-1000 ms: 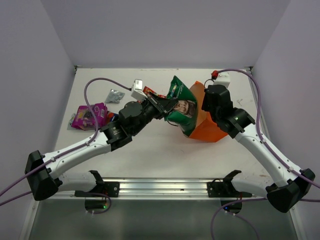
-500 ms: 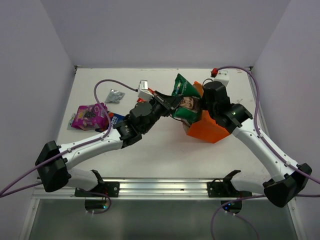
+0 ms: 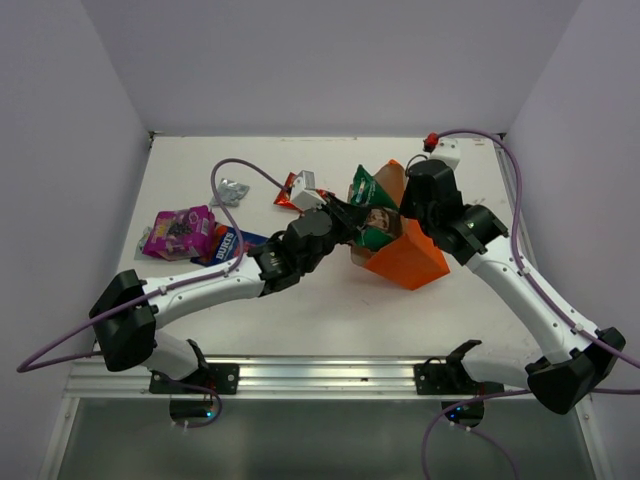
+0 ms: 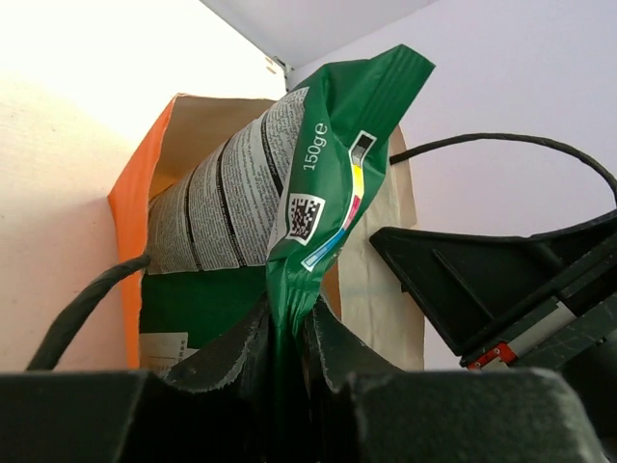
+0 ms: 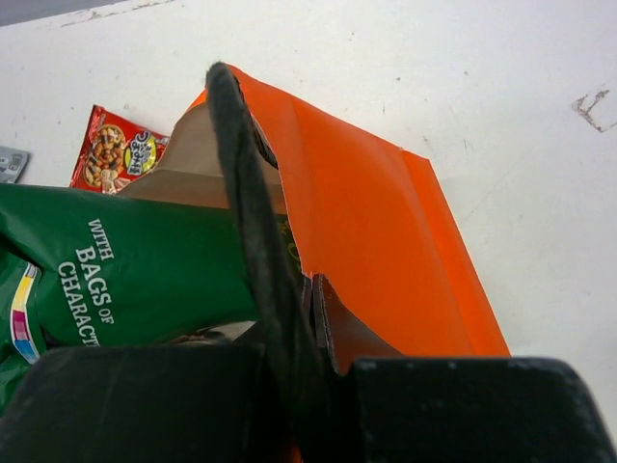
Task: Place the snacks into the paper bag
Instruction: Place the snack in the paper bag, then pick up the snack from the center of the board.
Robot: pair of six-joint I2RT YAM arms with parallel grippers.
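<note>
Packet in play: green-and-white foil packet [image 3: 366, 188] sits partway inside the mouth of the bag. One green corner pokes past the rim. In the left wrist view its white, text-and-barcode back [image 4: 231, 203] rests against the bag's pale inner wall.
Bag: bright orange paper carrier bag [image 3: 410, 262] is held tilted by its rim, right of the table's middle. The mouth faces left and the pale inside shows there [image 4: 376, 260]. In the right wrist view the orange outer wall [image 5: 386, 251] slopes down to the table.
Left gripper [image 4: 289, 333]: at the bag mouth [image 3: 352, 218]. Fingers are narrow and pinch the green packet's near edge between them.
Right gripper [image 5: 299, 328]: at the bag's far rim [image 3: 408, 205]. Fingers are closed tight on the paper rim, and the black cord handle [image 5: 241, 183] loops past them.
Red packet: red foil packet [image 3: 288, 190] lies flat outside the bag, just left of the mouth and behind the left wrist. It also shows beyond the rim from the right wrist [image 5: 116, 149].
Silver packet: small silver-grey foil packet [image 3: 233, 188] is further left, near the back of the table and apart from the rest.
Purple packet: magenta-purple foil packet [image 3: 180, 232] lies flat at the left side.
Blue packet: dark blue foil packet [image 3: 228, 243] is just beside the purple one's right edge, partly hidden by the left arm.
Surface: white tabletop [image 3: 320, 310], with pale lilac walls [image 3: 60, 150] on three sides.
Arms: both reach inward and meet at the bag, with purple cables [image 3: 225, 170] looping over them.
</note>
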